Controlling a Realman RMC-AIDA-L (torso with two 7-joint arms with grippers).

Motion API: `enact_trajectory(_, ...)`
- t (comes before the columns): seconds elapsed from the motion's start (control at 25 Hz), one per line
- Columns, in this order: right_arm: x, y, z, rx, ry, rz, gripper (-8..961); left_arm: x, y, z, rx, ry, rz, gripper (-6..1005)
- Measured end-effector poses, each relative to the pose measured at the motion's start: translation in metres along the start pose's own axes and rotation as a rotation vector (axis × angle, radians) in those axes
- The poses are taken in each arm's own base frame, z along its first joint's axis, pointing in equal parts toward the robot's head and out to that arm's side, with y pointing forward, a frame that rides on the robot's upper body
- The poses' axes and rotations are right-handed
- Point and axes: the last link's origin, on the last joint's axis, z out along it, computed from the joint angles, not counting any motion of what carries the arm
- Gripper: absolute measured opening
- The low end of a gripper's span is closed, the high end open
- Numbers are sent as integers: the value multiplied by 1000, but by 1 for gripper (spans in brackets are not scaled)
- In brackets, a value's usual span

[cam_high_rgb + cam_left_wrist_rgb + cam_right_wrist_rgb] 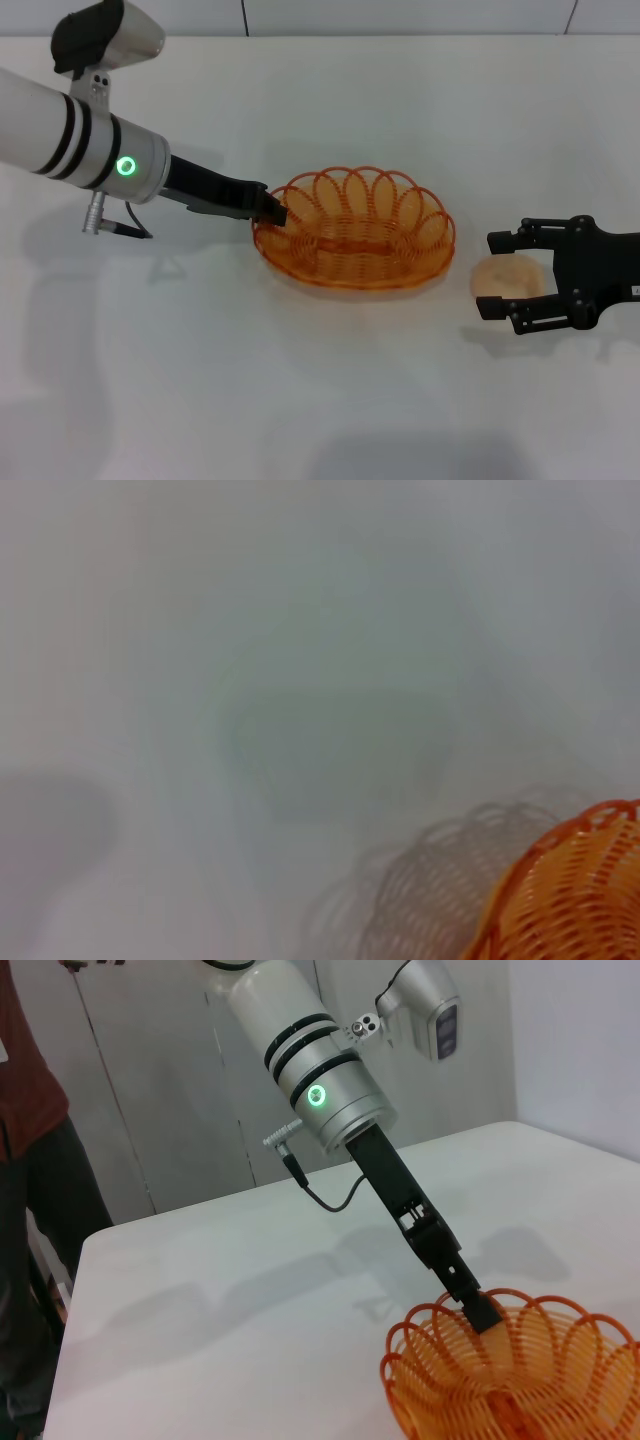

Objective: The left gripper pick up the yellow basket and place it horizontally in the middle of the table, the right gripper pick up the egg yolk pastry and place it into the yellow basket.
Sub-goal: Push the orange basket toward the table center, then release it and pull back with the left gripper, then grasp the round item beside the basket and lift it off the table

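The yellow basket (355, 232) rests flat on the white table (300, 400), near its middle. My left gripper (272, 210) reaches in from the left, its black fingers closed on the basket's left rim; the right wrist view shows the left gripper (483, 1312) pinching the looped rim of the basket (520, 1380). A corner of the basket (575, 900) shows in the left wrist view. To the right of the basket lies the egg yolk pastry (505, 275). My right gripper (487, 274) is open, one finger on either side of the pastry.
The table's far edge runs along a tiled wall (400, 15). In the right wrist view a person in a red shirt (25, 1140) stands beyond the table's corner, with grey cabinet doors (170, 1080) behind.
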Motion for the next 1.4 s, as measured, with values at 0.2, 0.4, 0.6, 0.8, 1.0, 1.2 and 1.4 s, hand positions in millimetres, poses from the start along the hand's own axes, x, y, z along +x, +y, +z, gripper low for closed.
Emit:
enact_trajectory(0.2,1,1,0,-5,-1,6,829,-1,1,1,-18,25,1,233)
enact_trajectory(0.4,1,1,0,-6,-3,8,829,0,-3,-2,-22,60,5,413)
enact_trajectory(0.6,1,1,0,-7,-3,8,829,8,-12,-18,17,132,47,509)
enact_trajectory(0.8,0,0,-1,-4,-6,11,830,28,-18,-41,78,230,124,605)
enact_trajectory(1.0,0,0,-1,-2,-7,14,830,40,-15,-55,81,306,195,857)
enact_trajectory(1.2,0,0,-1,2,-8,23,830,38,-13,-59,76,305,237,891)
enact_trajectory(1.4,0,-1,-1,6,-17,33,830,22,-3,-63,-15,186,365,886)
